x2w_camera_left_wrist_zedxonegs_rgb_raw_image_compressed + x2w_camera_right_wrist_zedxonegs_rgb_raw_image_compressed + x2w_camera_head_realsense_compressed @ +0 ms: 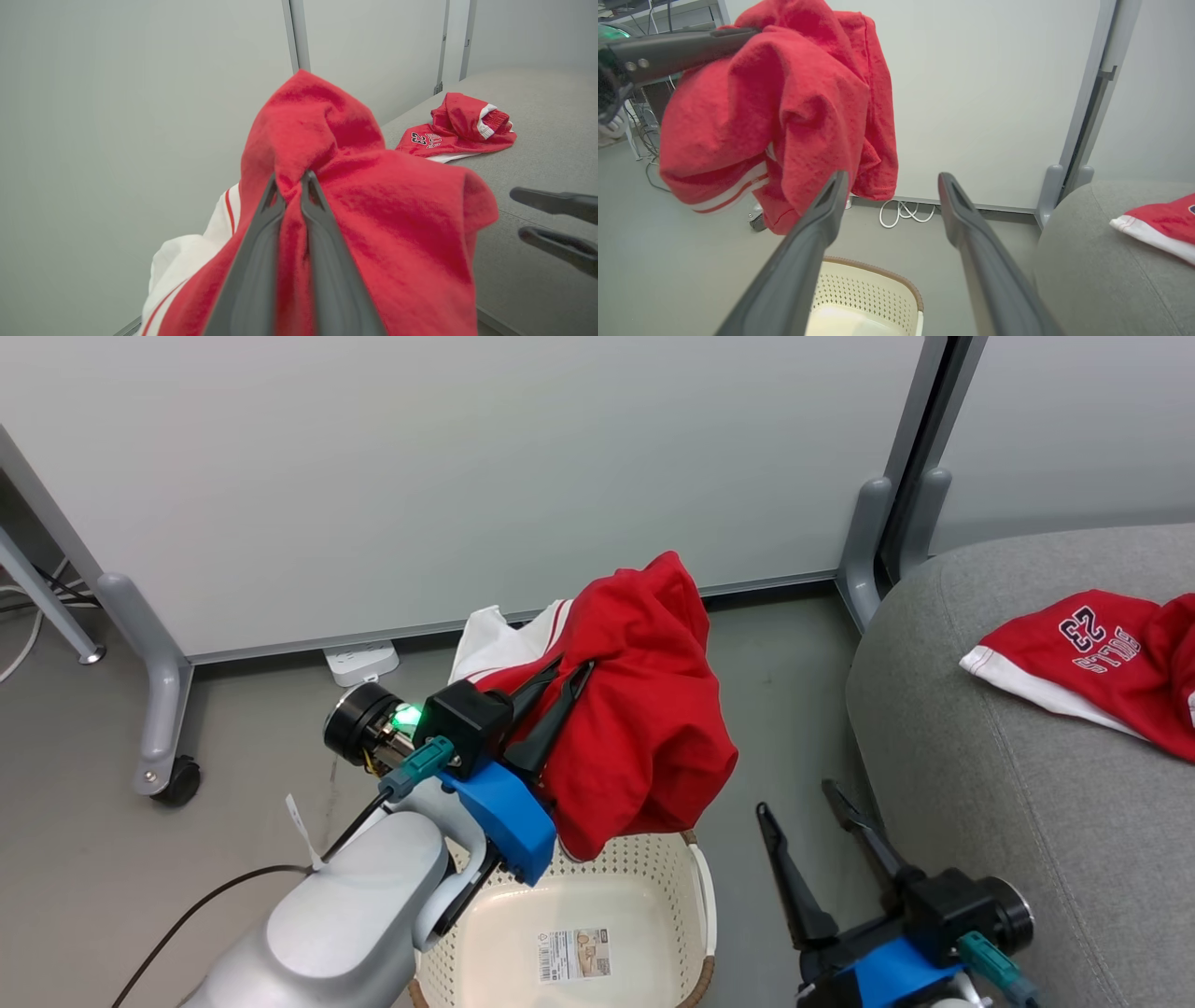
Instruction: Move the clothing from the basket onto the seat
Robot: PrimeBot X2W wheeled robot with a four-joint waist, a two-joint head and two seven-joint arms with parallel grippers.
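You have the left gripper (573, 665) clamped on a red garment (653, 728) above the basket (644, 861), while your right gripper (796, 799) gapes wide beside the seat (1008, 803).

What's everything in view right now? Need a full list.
held garment: 1, red with white trim, hanging from the left hand above the basket
BULLS 23 garment: 1, red with white trim, lying on the seat
basket: 1, cream with brown rim, on the floor under the held garment
label: 1, white, on the basket's bottom
seat: 1, light grey, right of the basket
partition panels: 2, white with grey feet, behind
power strip: 1, white, on the floor at a panel's foot
left hand: 1, dark fingers, shut on the held garment
right hand: 1, dark fingers, open, between basket and seat, holding nothing
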